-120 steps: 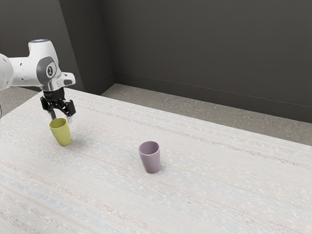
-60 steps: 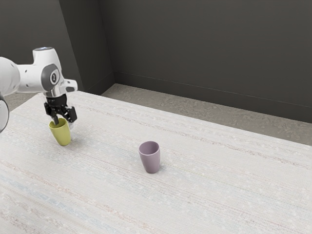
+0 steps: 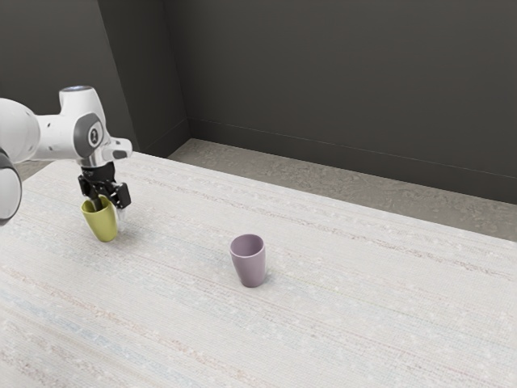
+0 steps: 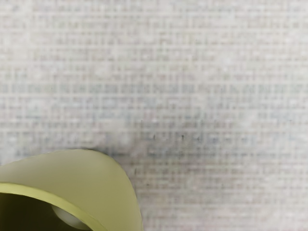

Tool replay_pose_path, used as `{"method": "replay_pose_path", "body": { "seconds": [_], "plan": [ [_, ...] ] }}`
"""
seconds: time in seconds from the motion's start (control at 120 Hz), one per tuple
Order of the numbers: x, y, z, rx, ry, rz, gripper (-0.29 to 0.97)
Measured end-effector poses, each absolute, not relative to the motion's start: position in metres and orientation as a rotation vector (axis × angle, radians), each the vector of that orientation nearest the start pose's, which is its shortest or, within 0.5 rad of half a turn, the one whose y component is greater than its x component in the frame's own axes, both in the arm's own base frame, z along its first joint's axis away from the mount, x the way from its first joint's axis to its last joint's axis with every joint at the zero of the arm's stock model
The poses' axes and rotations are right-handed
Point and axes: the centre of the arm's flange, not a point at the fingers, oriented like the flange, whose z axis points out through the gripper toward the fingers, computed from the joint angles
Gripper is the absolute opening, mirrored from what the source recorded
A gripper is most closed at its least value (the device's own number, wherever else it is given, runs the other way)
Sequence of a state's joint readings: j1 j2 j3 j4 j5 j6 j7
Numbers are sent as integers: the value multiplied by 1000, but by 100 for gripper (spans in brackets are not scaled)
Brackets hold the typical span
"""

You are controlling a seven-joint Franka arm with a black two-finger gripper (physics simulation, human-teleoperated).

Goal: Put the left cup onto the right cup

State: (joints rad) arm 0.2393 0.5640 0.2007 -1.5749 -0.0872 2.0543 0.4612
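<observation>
End effector (image 3: 103, 203) at the yellow-green cup's (image 3: 100, 221) rim, far left on the tabletop (image 3: 363, 307). Clamped or not, I can't tell. It wants a firm rim grip, then a straight lift toward the purple cup (image 3: 248, 260).

Count from the exterior view: cups 2 – 1 yellow-green cup (image 3: 101, 222), 1 mauve cup (image 3: 248, 260), both handleless tumblers. Tables 1 – pale wood-grain table (image 3: 363, 299). Arms 1 – white arm (image 3: 48, 136), with 1 black gripper (image 3: 103, 204) on it. Dark walls (image 3: 339, 73) 2, meeting at 1 corner; 1 strip of grey floor (image 3: 363, 187) behind the table. Wrist view count: 1 cup (the yellow-green one, part of its rim and side) and the 1 table top
</observation>
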Motion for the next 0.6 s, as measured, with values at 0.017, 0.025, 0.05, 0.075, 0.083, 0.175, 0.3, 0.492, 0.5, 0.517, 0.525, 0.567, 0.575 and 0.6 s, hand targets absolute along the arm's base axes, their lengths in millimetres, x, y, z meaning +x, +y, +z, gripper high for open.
{"method": "replay_pose_path", "body": {
  "seconds": [0.017,0.025,0.05,0.075,0.083,0.175,0.3,0.492,0.5,0.517,0.525,0.567,0.575,0.6],
  "plan": [
    [630,271,311,-3142,8,124,54],
    [630,271,311,-3141,9,124,54],
    [630,271,310,-3141,10,124,52],
    [630,271,310,-3141,13,124,50],
    [630,271,310,-3141,13,123,49],
    [633,272,312,-3137,18,114,41],
    [634,273,313,-3135,23,109,31],
    [633,274,313,-3135,28,107,18],
    [633,274,313,-3135,29,107,17],
    [633,274,313,-3136,29,107,16],
    [633,274,313,-3136,30,107,16],
    [633,275,313,-3138,27,105,13],
    [633,276,313,-3138,26,104,13],
    [632,276,313,-3139,24,103,11]
  ]
}}
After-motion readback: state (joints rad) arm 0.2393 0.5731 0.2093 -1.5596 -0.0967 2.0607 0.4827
